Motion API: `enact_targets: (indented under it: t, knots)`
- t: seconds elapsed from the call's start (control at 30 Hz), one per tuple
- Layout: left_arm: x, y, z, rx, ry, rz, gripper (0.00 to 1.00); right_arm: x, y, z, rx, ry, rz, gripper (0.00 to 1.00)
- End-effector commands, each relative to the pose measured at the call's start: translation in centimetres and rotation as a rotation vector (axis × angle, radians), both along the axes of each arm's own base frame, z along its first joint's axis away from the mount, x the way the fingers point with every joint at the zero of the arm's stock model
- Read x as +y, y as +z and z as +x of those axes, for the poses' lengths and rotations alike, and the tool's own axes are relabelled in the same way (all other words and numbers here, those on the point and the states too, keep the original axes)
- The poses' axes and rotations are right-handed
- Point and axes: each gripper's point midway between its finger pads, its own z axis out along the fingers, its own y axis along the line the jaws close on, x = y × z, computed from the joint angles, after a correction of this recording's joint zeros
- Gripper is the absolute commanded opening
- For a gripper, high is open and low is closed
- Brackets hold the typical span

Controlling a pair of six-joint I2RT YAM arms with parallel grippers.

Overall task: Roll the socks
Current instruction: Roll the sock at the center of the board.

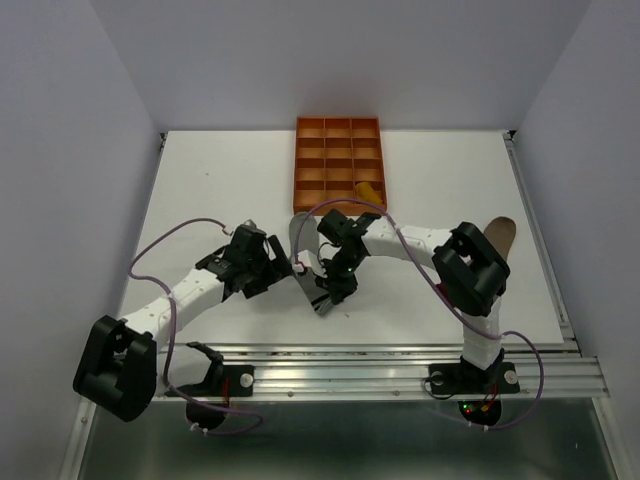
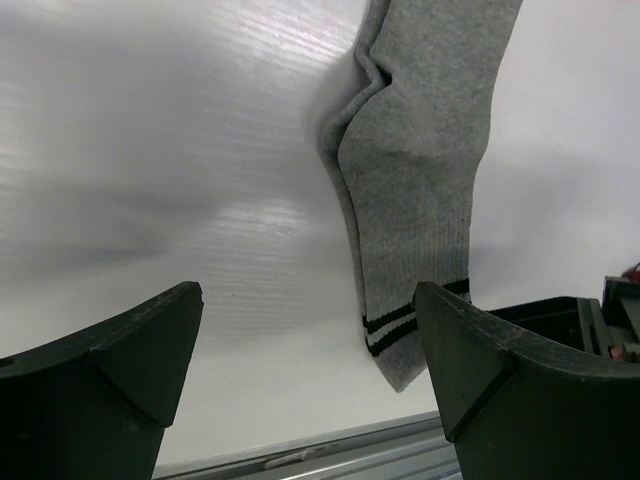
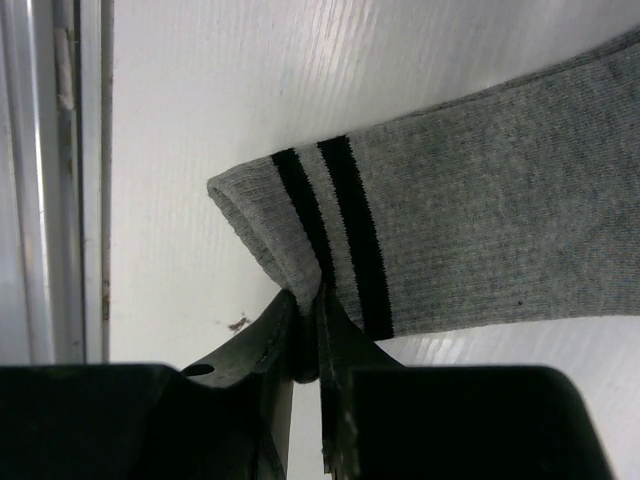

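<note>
Slip risk: right pincer (image 3: 310, 312) clamped on grey sock (image 3: 480, 230) at cuff edge only, thin bite; likely to pull free once rolling starts. Drag risk: left pincer (image 2: 308, 305) gaping wide, holding nothing, beside sock; with nothing pinning far end, could skid across table (image 1: 200, 200) instead of curling. Crooked, loose roll possible from crease near heel. Lies flat and lengthwise between both arms, near table front, cuff toward rail, cuff corner lifted. Soft fine-ribbed knit, two black stripes at cuff.
</note>
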Motion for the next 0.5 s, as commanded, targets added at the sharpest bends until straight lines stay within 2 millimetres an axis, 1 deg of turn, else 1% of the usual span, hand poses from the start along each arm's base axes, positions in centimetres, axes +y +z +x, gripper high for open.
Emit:
enact_targets:
  t: [0.0, 0.13, 0.17, 0.2, 0.23, 0.27, 0.3, 0.33, 0.37, 0.4, 0.43, 0.47]
  knots:
    - [-1.6, 0.6, -1.2, -0.019, -0.047, -0.061, 0.98, -1.4, 1.6, -1.6, 0.139, -0.038, -0.089, 0.01]
    - [-2.2, 0.1, -2.6, -0.015, -0.082, -0.060, 0.97, -2.4, 2.3, -2.0, 0.188, -0.042, -0.122, 0.02]
    - [-2.4, 0.3, -3.0, -0.023, -0.094, -0.063, 0.97, -2.8, 2.4, -2.0, 0.198, -0.044, -0.127, 0.02]
    - [-2.6, 0.3, -3.3, -0.027, -0.098, -0.068, 0.97, -3.2, 2.4, -2.4, 0.214, -0.041, -0.139, 0.01]
    - [-2.4, -0.1, -3.7, -0.021, -0.093, -0.063, 0.97, -3.3, 2.4, -2.6, 0.222, -0.041, -0.147, 0.01]
    - [-2.4, 0.3, -3.8, -0.035, -0.077, -0.080, 0.97, -3.6, 2.3, -2.3, 0.230, -0.056, -0.150, 0.01]
    - [-2.1, -0.2, -4.3, -0.033, -0.071, -0.075, 0.97, -3.8, 2.3, -2.1, 0.241, -0.070, -0.148, 0.01]
    - [-2.1, -0.1, -4.4, -0.047, -0.068, -0.084, 0.97, -3.7, 2.1, -2.1, 0.247, -0.071, -0.150, 0.01]
    - [-2.4, 1.0, -4.2, -0.090, -0.066, -0.121, 0.97, -3.9, 2.0, -2.0, 0.260, -0.083, -0.150, 0.01]
    - [-2.4, 1.0, -4.5, -0.107, -0.072, -0.133, 0.97, -3.8, 1.9, -2.1, 0.272, -0.084, -0.147, 0.01]
    - [-2.8, 1.4, -4.6, -0.137, -0.087, -0.151, 0.97, -4.0, 1.7, -1.8, 0.277, -0.093, -0.150, 0.01]
    - [-3.0, 2.4, -4.8, -0.181, -0.096, -0.181, 0.97, -3.9, 1.6, -1.8, 0.279, -0.089, -0.150, 0.01]
